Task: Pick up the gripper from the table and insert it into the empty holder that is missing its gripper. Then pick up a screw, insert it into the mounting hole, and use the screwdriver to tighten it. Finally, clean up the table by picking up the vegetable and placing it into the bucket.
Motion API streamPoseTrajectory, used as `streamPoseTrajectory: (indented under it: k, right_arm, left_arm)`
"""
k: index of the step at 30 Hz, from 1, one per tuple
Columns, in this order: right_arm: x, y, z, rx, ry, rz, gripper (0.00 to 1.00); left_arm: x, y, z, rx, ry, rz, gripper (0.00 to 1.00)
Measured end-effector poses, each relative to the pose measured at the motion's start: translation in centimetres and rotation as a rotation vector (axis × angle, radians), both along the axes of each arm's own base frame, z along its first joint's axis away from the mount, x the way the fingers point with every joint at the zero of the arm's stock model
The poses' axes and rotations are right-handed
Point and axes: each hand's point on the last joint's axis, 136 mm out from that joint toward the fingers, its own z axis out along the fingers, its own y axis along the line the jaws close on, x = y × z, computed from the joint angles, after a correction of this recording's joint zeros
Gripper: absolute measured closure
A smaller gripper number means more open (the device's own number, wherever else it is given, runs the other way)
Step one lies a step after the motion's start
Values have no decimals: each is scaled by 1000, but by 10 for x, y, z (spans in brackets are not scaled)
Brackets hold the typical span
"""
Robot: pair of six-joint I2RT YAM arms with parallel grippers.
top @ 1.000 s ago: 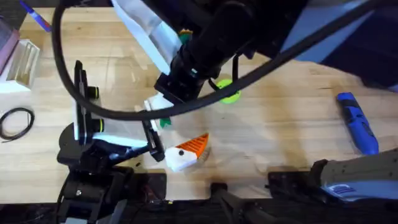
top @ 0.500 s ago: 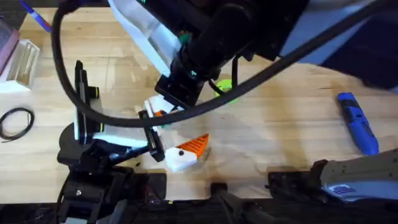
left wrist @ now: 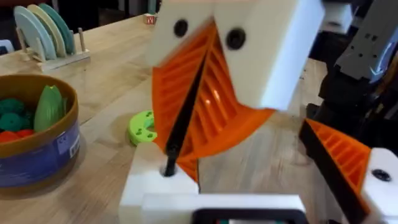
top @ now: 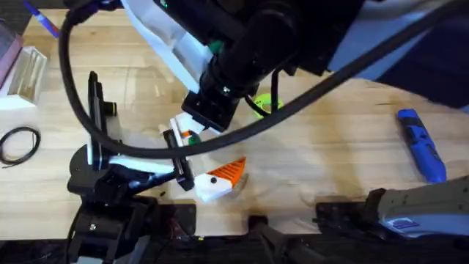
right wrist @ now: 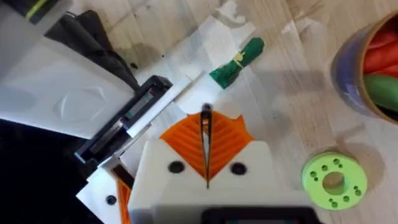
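My right gripper (right wrist: pixel 205 134) is squeezed tight, its orange pads pressed flat together. Between the pads is a thin dark stick, and I take it for the screw (left wrist: pixel 186 106). I hold it pointing down and a bit tilted, so its tip can find the hole.

Right under the tip is the holder (left wrist: pixel 155 180), a plain white block. The tip of the screw sits at a small dark hole in its top. I cannot tell if the screw is in the hole or just touching the edge. I also cannot tell if the orange wedge is already seated in the holder.

The holder looks like one side of my left gripper (top: pixel 204 158). That gripper is spread wide and grasps nothing. I think it stays low and flat so the block does not move while I work from above. Its other side has an orange tip and lies just past the holder.

A bit farther from the right gripper, the vegetable (right wrist: pixel 236 62) lies on the table (top: pixel 330 147), not picked up yet. A lime disc (right wrist: pixel 333 180) lies near, off to one side. Past that is the bucket (right wrist: pixel 370 62), with toy food in it already.

The screwdriver (top: pixel 421 143) is well apart from the right gripper, lying flat. I will need it once the screw stands in the hole.
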Motion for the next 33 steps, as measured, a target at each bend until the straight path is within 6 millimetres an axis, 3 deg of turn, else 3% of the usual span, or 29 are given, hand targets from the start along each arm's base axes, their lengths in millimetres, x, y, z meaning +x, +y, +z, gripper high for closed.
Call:
streamPoseTrajectory:
  k: [33]
  right_arm:
    - [-3,3,-2,-4,-15,30,995]
  left_arm:
    - [0,0,0,0,0,0,15]
